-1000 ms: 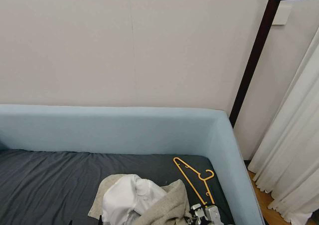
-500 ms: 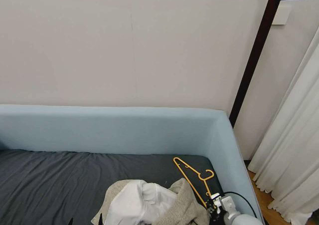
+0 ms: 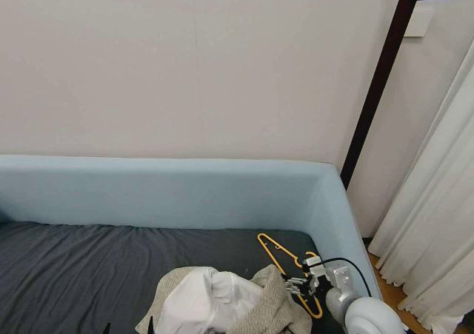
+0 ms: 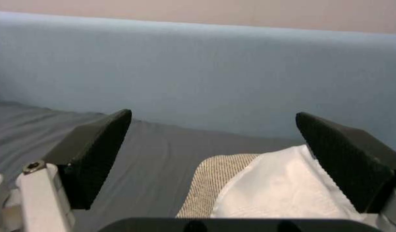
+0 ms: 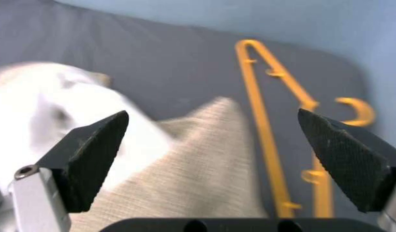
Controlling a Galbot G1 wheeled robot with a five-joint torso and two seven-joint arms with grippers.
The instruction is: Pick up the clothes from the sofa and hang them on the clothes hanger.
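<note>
Jaws spread, the right gripper hovers at the crumpled white-and-beige clothes on the light blue sofa, beside a thin orange plastic hanger it could snag; the left gripper idles spread, nearer left.

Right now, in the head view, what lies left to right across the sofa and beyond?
Dark seat cushion, clothes pile, orange hanger with the open right gripper at it, sofa's blue arm, dark rack pole, white curtain. Left gripper open, facing the pile.
</note>
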